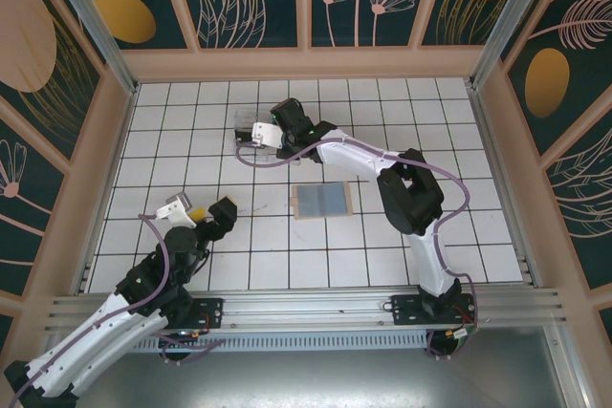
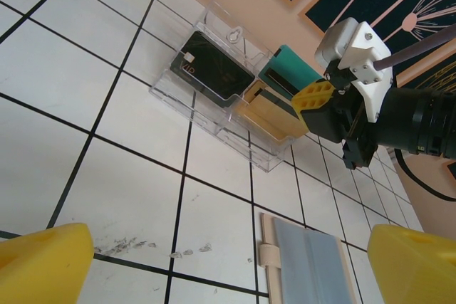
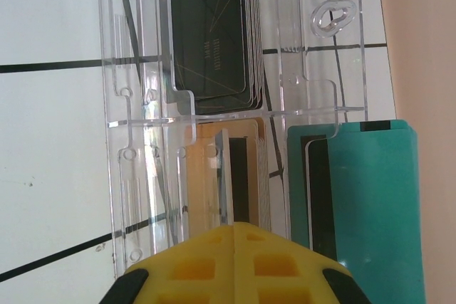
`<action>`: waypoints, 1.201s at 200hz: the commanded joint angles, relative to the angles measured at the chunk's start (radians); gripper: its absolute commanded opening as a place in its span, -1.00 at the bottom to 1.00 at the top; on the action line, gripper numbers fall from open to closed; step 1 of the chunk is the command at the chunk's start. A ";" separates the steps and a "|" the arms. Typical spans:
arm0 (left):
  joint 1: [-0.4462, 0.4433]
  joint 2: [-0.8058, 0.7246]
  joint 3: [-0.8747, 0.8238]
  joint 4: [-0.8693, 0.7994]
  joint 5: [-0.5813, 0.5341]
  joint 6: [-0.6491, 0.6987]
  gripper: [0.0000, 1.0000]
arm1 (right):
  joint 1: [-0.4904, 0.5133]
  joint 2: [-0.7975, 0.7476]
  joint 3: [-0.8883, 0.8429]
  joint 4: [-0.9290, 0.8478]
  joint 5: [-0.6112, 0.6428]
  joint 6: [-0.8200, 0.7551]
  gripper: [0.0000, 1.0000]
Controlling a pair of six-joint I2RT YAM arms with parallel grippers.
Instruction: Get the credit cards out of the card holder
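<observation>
The job looked all but finished. The card holder (image 1: 323,201) lay opened flat on the tiled desk (image 1: 459,188), between the two arms. Its grey-blue pockets showed no card that I could make out from above.

The credit cards sat in a clear plastic compartment tray (image 2: 214,115) further back, near the rear wall (image 1: 306,64). A stack of black cards (image 3: 214,33) filled one compartment, tan-gold cards (image 3: 242,169) lay in the next, and a teal card (image 3: 363,197) rested beside those. From the left wrist view the teal card seemed tilted against the tray's far side rather than flat, though I could not be sure. What remained, at most, was setting down the card in the right gripper and drawing the arm back.

The right gripper (image 2: 311,99) hung just over the tray beside the teal and tan-gold cards. Its yellow jaws were pressed together, with a thin card held edge-on between them. The left gripper (image 2: 228,261) hovered low over the tiles on the near left, well apart from the holder. Its jaws were spread wide and empty.

Faint scuff marks (image 2: 142,243) dotted one tile. Nothing lay between either arm and the holder. The right arm's lilac cable (image 1: 449,183) looped above the desk, clear of both.
</observation>
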 commanded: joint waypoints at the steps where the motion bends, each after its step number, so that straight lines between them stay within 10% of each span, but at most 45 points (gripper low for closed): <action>1: 0.002 0.003 0.002 0.014 -0.015 0.000 0.97 | -0.009 -0.013 0.035 -0.008 -0.017 0.016 -1.00; 198: 0.002 0.014 -0.003 0.023 -0.012 -0.003 0.97 | -0.043 0.014 -0.049 0.042 -0.032 0.103 -1.00; 240: 0.002 0.017 -0.001 0.022 -0.014 -0.002 0.97 | -0.047 0.021 -0.051 0.058 -0.023 0.122 -0.52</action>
